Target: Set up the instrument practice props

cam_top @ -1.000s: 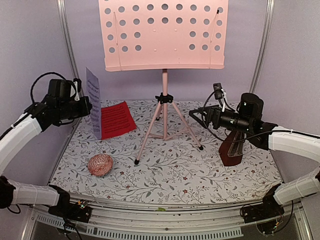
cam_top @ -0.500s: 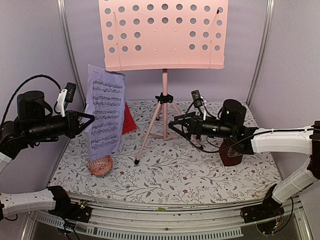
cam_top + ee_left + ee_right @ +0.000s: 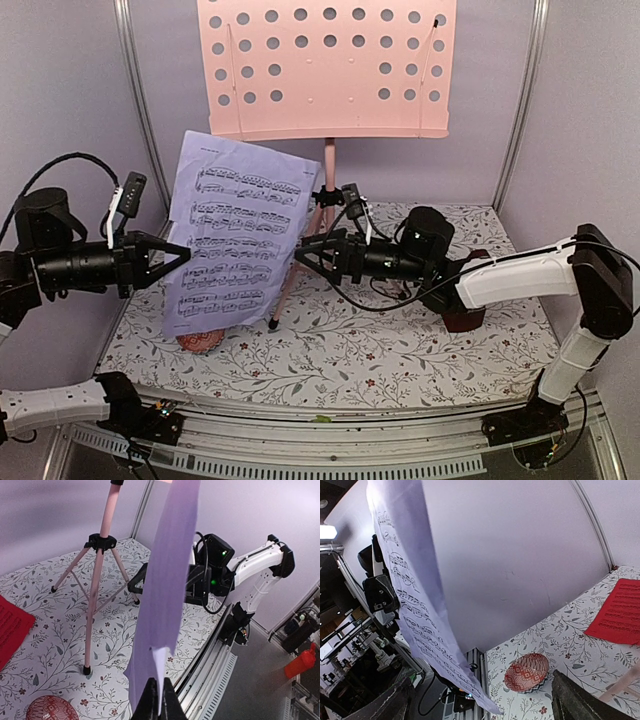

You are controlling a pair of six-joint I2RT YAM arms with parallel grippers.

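My left gripper (image 3: 182, 258) is shut on the left edge of a lavender sheet-music page (image 3: 235, 240) and holds it upright in the air, print facing the camera. The left wrist view shows the page (image 3: 170, 565) edge-on, pinched at my gripper (image 3: 159, 700). My right gripper (image 3: 303, 257) is wide open at the page's right edge; the page (image 3: 415, 605) hangs across the gap of that gripper (image 3: 480, 702). The pink music stand (image 3: 328, 70) stands at the back. The red page (image 3: 617, 612) lies flat. The metronome (image 3: 462, 316) shows partly behind my right arm.
A red patterned bowl (image 3: 200, 343) sits at the front left, mostly hidden by the lavender page, and shows in the right wrist view (image 3: 527, 672). The stand's tripod legs (image 3: 90, 630) spread over the floral mat (image 3: 400, 350). Lavender walls enclose three sides.
My left arm swung the lavender page from the left wall toward the centre and turned it to face the camera. My right arm reached left from the metronome to the page's right edge.
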